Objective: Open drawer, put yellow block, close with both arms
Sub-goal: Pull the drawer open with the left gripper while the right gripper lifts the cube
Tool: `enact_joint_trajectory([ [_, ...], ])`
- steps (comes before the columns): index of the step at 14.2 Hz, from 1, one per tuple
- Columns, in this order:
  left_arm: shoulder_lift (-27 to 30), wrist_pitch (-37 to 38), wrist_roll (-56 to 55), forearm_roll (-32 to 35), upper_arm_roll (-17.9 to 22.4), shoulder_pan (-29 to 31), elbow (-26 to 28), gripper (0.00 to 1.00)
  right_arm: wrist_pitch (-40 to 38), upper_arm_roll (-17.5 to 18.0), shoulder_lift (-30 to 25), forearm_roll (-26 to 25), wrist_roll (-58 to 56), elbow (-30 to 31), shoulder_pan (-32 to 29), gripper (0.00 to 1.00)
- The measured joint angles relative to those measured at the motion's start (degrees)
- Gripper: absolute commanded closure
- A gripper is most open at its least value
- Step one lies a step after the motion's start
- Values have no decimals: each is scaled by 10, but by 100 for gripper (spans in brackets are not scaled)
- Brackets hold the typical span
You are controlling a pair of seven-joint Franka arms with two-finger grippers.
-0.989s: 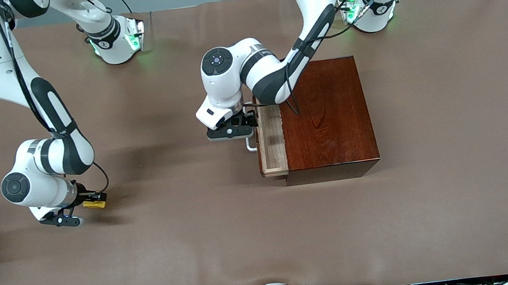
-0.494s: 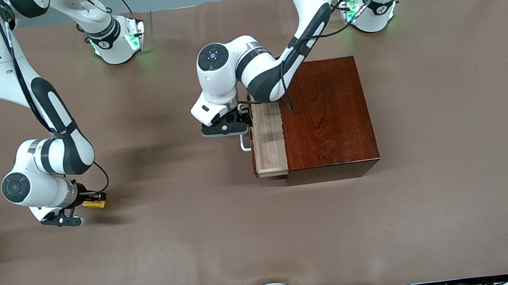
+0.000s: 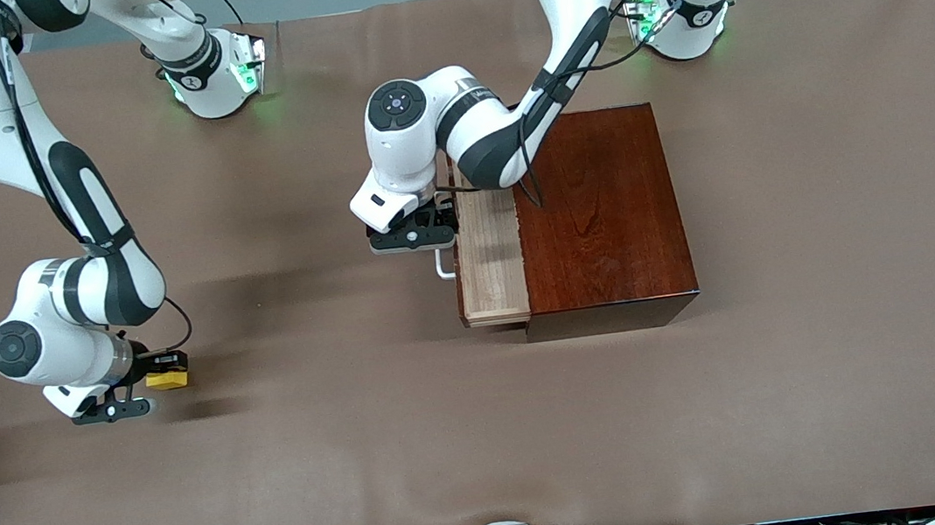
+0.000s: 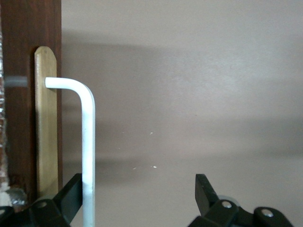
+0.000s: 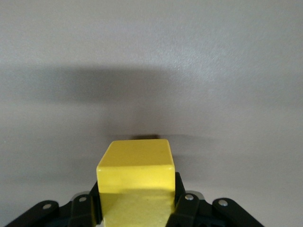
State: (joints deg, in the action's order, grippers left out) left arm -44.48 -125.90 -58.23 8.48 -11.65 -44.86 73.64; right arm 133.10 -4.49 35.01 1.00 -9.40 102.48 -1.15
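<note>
Front view. The drawer (image 3: 488,260) sits partly pulled out of the mahogany box (image 3: 603,216), at centre-right of the frame; a strip of its pale wood tray shows along the box's edge toward the right arm's end of the bench (image 3: 487,436). The opening looks narrow for a drop from above, so the step in hand is judged to be the pull.

The left gripper (image 3: 413,235) is at the white handle (image 3: 443,263), just above frame centre. In the left wrist view its jaws stand wide apart: one fingertip (image 4: 71,194) touches the handle bar (image 4: 88,156), the other (image 4: 204,189) is well clear. The grip reads as a hook, not a pinch, which suits a straight pull along the drawer's travel.

The right gripper (image 3: 147,369) is low over the bench at lower left of the frame, well apart from the box. Its jaws are closed on the yellow block (image 3: 166,378); the right wrist view shows the cube (image 5: 136,182) clamped between both fingers. The block is held clear of the bench.

Holding the block ready presumably saves time once the tray is out far enough.

Risk: the hooked finger could slip off the handle.
</note>
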Motion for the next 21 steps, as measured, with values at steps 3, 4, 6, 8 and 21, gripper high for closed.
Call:
enact_joint_trajectory([
  [3, 0, -13, 0, -6, 0, -2, 0, 0, -47, 0, -10, 0, -32, -17, -2, 100],
  [4, 0, -15, 1, -6, 1, -3, 0, 0, -71, 0, -15, 0, -45, -28, -3, 100],
  [6, -2, -31, 1, -8, 0, -6, 1, 0, -108, 0, -20, 0, -78, -52, -6, 100],
  [8, -4, -41, 1, -8, 2, -9, 1, 0, -136, 0, -22, 0, -121, -73, -10, 100],
  [21, -2, -65, -20, -65, -3, -11, -37, 0, -194, 4, -47, 0, -587, -150, -26, 100],
])
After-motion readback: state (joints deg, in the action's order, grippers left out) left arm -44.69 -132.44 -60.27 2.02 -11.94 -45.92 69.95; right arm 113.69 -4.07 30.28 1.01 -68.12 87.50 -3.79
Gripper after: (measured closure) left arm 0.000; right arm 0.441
